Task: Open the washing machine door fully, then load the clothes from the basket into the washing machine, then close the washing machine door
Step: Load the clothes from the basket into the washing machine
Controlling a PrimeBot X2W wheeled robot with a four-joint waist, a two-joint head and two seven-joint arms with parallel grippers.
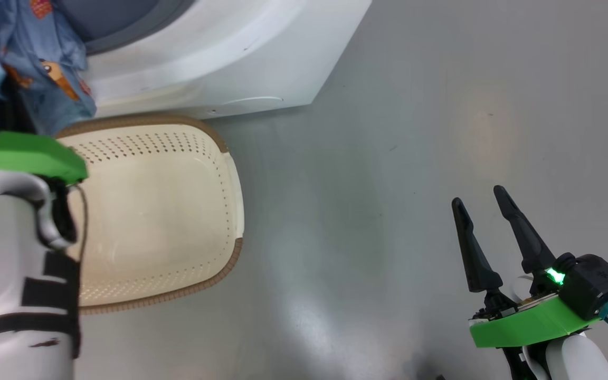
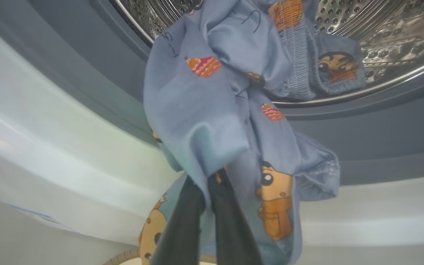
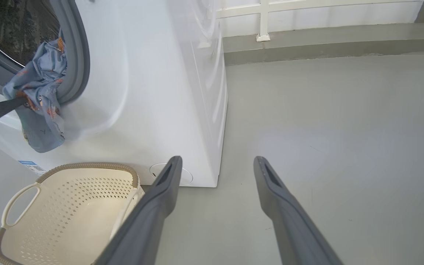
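Presently the left gripper (image 2: 206, 182) has its fingers drawn narrow on the clothes (image 2: 212, 121), pinching a fold of light blue printed fabric low in the bundle. The rest spills over the fingers and across the grey gasket (image 2: 344, 129), with the upper end reaching past the lip toward the steel drum (image 2: 381, 33). Judgement: a hold from beneath and behind suits pushing the bundle forward over that lip, not dropping it in.

The right gripper (image 1: 478, 198) has its fingers spread wide and holds nothing. It hangs over bare floor (image 1: 415, 132), well apart from the washing machine (image 1: 219, 58) and off its right front corner. Judgement: it is kept there to stay out of the loading arm's path.

The basket (image 1: 230, 264) stands on the floor touching, or just short of, the machine's lower front edge, beneath the opening and beside the corner with the blue label (image 3: 28, 163). Its visible bottom carries no garment; the left forearm hides part of it.

Edges of concern: the lower part of the bundle hangs outside the gasket rim, over the white front panel. Judgement: released here, it could slide back out or be caught in the seal when the door closes. Open room lies to the machine's right as far as the wall (image 3: 326, 11); forward, the drum mouth is unobstructed
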